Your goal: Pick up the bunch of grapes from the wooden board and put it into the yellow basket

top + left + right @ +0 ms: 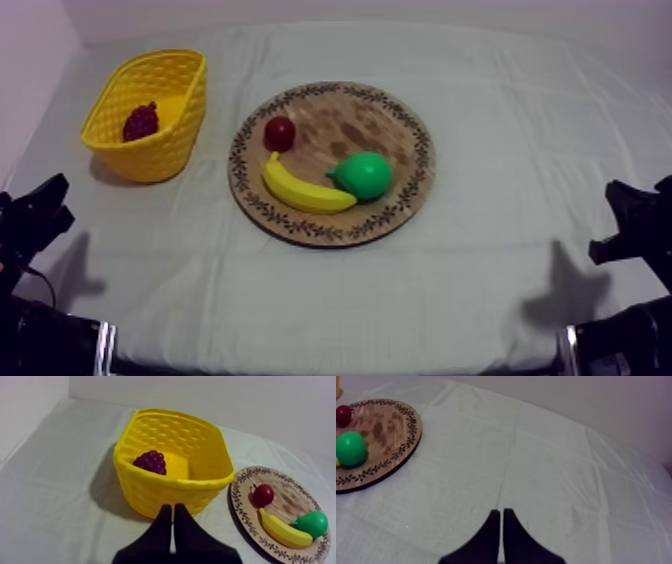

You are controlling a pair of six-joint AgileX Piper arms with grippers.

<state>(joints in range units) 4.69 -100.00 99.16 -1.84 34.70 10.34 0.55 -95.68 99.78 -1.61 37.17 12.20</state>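
From above, the bunch of grapes (141, 121) lies inside the yellow basket (150, 160), towards its left wall, at the far left of the table. The left gripper (40, 205) is held well above the table at the left edge, well apart from the basket, and the right gripper (630, 210) is held above the table at the right edge, farther off. The wooden board (400, 120) is in the middle of the cloth (500, 280), just right of the basket, and carries a small red fruit (279, 133), a banana (305, 190) and a pear (363, 175); the banana touches the pear.

From the left wrist, the left gripper (173, 507) has its two black fingers pressed together into a narrow wedge, holding nothing, its tips well apart from the basket's near wall (165, 493). The grapes (151, 462) rest on the basket floor beyond that wall. The board (290, 488) lies beside the basket with its three fruits.

From the right wrist, the right gripper (501, 511) is likewise pressed together and holds nothing, above bare cloth, with the board (383, 426) well apart from it
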